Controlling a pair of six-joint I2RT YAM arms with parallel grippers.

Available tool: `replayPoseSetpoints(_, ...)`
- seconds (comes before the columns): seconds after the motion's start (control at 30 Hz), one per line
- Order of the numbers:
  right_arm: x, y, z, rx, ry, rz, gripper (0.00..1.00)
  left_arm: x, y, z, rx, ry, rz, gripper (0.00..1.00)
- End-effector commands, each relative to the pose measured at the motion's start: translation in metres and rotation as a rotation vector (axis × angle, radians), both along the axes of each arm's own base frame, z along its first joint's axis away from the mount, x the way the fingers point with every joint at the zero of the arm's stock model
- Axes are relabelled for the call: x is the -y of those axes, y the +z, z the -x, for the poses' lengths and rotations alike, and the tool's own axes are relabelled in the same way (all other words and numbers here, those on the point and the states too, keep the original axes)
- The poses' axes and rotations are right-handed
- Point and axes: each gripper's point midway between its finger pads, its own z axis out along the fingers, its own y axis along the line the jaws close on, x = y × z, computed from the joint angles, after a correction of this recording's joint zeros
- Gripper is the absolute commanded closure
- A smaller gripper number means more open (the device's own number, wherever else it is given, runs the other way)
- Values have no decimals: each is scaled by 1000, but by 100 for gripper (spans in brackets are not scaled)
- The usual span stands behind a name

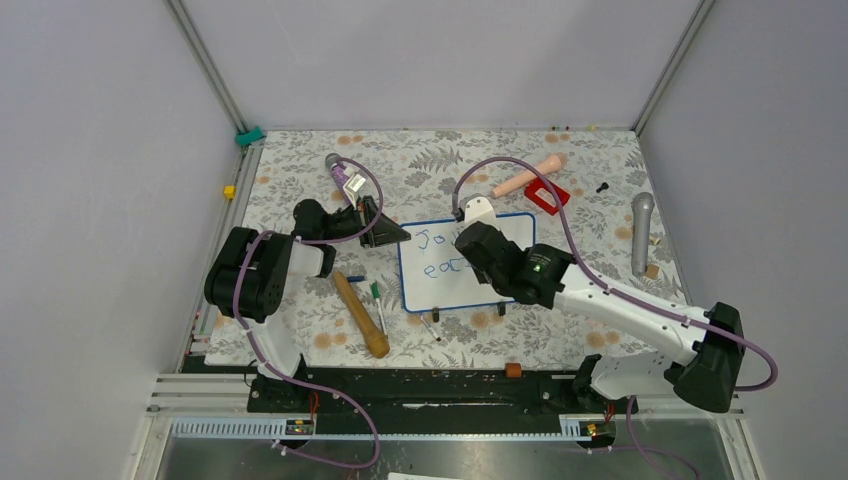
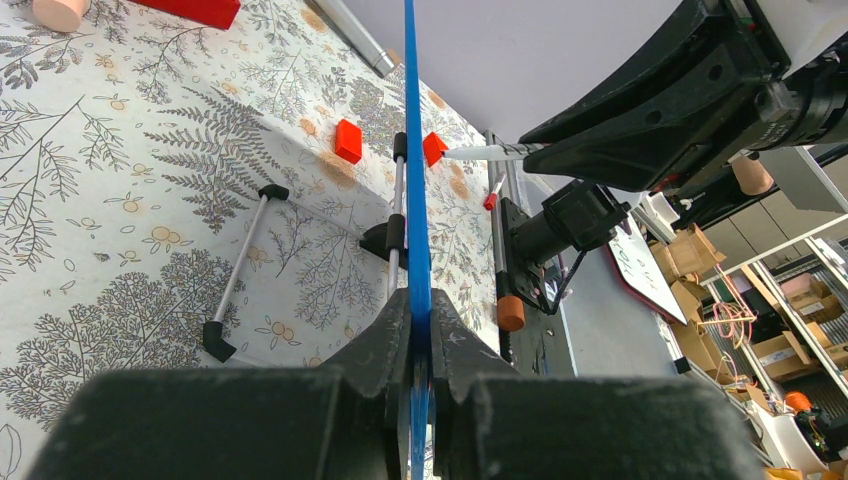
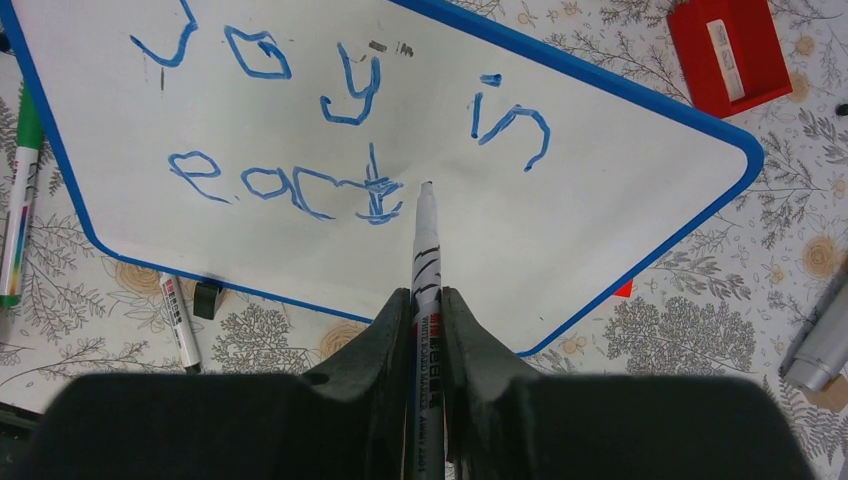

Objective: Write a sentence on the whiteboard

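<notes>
With right gripper clamps the marker tight, tip just ahead of the fingers, a little off the whiteboard, at the unfinished second line of the sentence, while with left gripper pinches the whiteboard's blue frame edge-on, seemingly to steady it against the pen's push.

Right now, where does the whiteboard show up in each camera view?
Top external: whiteboard at centre, partly under the right arm.
Left wrist: whiteboard edge-on, a blue vertical strip pinched in the left hand.
Right wrist: whiteboard fills the upper picture, behind the marker.
Shared landmark: red box.
</notes>
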Motion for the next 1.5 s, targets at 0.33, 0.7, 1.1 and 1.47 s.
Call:
replayPoseSetpoints(0.33, -7, 4, -15, 5, -19, -3, 100, 0, 17, 0, 99, 0, 23, 100)
replayPoseSetpoints(0.7, -6, -6, -19, -9, -30, 13, 100, 1, 17, 0, 97, 1, 23, 100)
replayPoseSetpoints(1.1, 1, -26, -4, -68, -19, 8, 100, 0, 17, 0, 100, 1, 23, 100)
replayPoseSetpoints(1.47, 4, -40, 10, -125, -6, -8, 100, 1, 18, 0, 100, 1, 23, 100)
